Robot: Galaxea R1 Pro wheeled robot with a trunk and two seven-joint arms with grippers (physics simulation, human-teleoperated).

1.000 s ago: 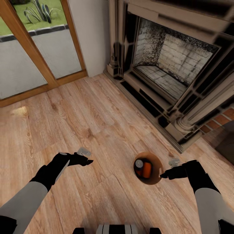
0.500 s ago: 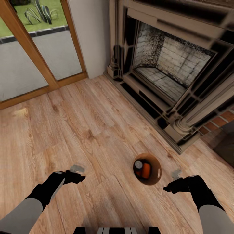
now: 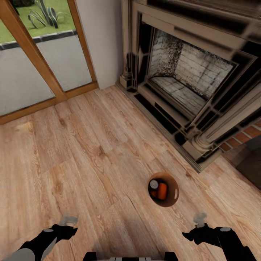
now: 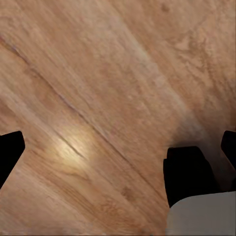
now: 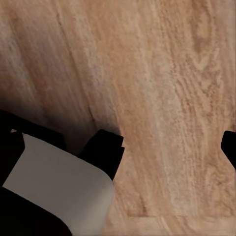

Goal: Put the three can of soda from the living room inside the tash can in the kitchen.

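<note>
From the head view, the tash can (image 3: 164, 189) stands on the wood floor (image 3: 90, 145) near the fireplace (image 3: 192, 79), cans of soda (image 3: 159, 189) inside. Both wrist views show each gripper's fingers (image 4: 189, 172) (image 5: 105, 150) spread wide over floorboards, holding nothing.

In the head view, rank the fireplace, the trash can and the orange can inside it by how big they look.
1. Fireplace, by far the largest.
2. Trash can, a small round bin on the wood floor.
3. Orange can, smallest, lying inside the bin.
The fireplace stands farther from the camera, yet looks biggest.
</note>
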